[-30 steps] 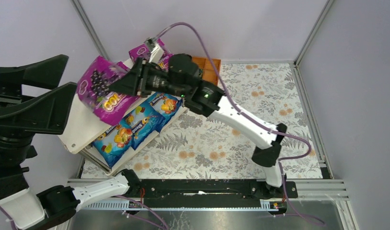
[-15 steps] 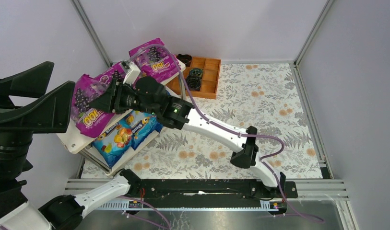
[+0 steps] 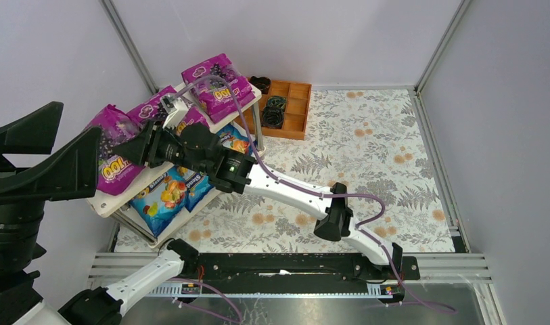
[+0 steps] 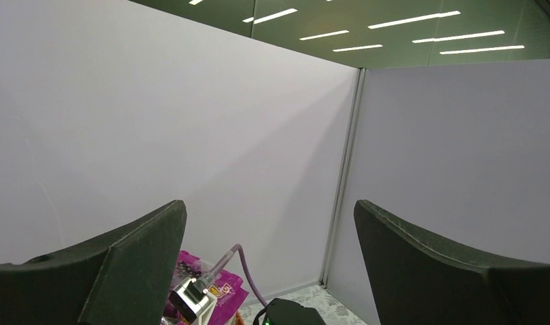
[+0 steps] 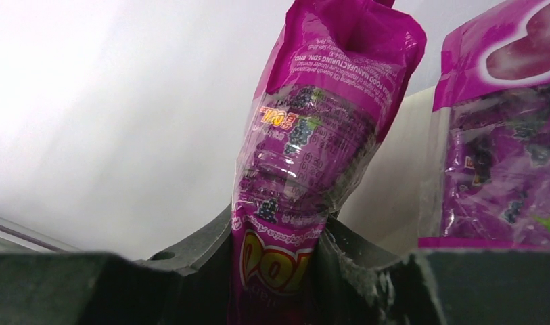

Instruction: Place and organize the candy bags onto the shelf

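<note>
My right gripper (image 3: 135, 150) is shut on a magenta-purple grape candy bag (image 3: 113, 159) and holds it over the left end of the shelf's top board (image 3: 104, 202). In the right wrist view the bag (image 5: 312, 135) stands up between the closed fingers of that gripper (image 5: 275, 271), beside another purple bag (image 5: 502, 135) lying on the pale board (image 5: 394, 183). Two more purple bags (image 3: 218, 84) (image 3: 150, 108) lie on the top tier. Blue bags (image 3: 165, 196) (image 3: 231, 140) lie on the lower tier. My left gripper (image 3: 79, 118) is open and empty, raised high at the left; it also shows in the left wrist view (image 4: 268, 203).
A small orange-brown compartment tray (image 3: 298, 127) with black coiled rings (image 3: 275, 112) stands behind the shelf at the back. The flowered table cover (image 3: 367, 156) spreads to the right. Grey walls close in the left, back and right sides.
My right arm has swung to the left with the purple bag, from over the shelf's middle to its left end. The left gripper has shifted slightly lower in view.
</note>
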{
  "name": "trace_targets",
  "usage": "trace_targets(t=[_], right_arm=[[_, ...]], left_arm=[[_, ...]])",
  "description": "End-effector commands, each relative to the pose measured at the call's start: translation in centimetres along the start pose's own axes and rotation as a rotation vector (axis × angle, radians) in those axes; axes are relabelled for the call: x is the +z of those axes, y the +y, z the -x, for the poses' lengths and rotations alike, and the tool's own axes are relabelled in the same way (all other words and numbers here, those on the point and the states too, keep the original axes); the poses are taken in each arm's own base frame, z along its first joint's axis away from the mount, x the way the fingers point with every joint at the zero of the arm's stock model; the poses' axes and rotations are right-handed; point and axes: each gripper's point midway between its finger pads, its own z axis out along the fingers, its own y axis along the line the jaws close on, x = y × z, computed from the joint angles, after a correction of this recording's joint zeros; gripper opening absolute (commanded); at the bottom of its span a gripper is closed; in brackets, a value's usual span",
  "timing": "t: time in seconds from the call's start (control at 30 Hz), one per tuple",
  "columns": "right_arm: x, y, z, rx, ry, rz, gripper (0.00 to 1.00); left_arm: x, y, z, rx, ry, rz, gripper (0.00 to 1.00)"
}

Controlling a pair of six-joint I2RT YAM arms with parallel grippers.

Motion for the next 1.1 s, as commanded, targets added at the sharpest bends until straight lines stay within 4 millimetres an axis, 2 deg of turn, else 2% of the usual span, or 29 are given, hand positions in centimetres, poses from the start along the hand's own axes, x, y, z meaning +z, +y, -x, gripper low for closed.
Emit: trace_targets(t=[0.0,0.1,0.27,0.37,0.7,0.9,1.07], right_arm=[[-0.6,6.0,5.4,0.017,-0.196,0.157,0.39],[-0.7,5.7,5.6,0.002,-0.203,0.137,0.52],[-1.3,6.2,6.4,-0.042,-0.204,0.119,0.66],[-1.8,6.6,7.0,-0.069,-0.209,0.109,0.72],[-3.2,9.3,9.0,-0.134,-0.237,0.162,0.79],[-4.1,11.5,9.0,-0.168,-0.238,0.219,0.79],[-4.2,11.0,9.7,-0.212,-0.269,0.176,0.81]], left_arm=[[-0.5,0.2,0.4,0.034,-0.018,0.013,0.99],[-0.5,-0.2,0.4,0.038,-0.015,-0.004,0.99],[-0.2,-0.6,-0.2,0.031,0.001,-0.024,0.99],[0.1,-0.7,-0.4,0.027,0.006,-0.026,0.99],[0.4,-1.0,-0.6,0.019,0.012,-0.036,0.99],[0.6,-0.9,-1.0,0.018,0.020,-0.037,0.99],[0.6,-1.0,-1.0,0.017,0.018,-0.041,0.99]])
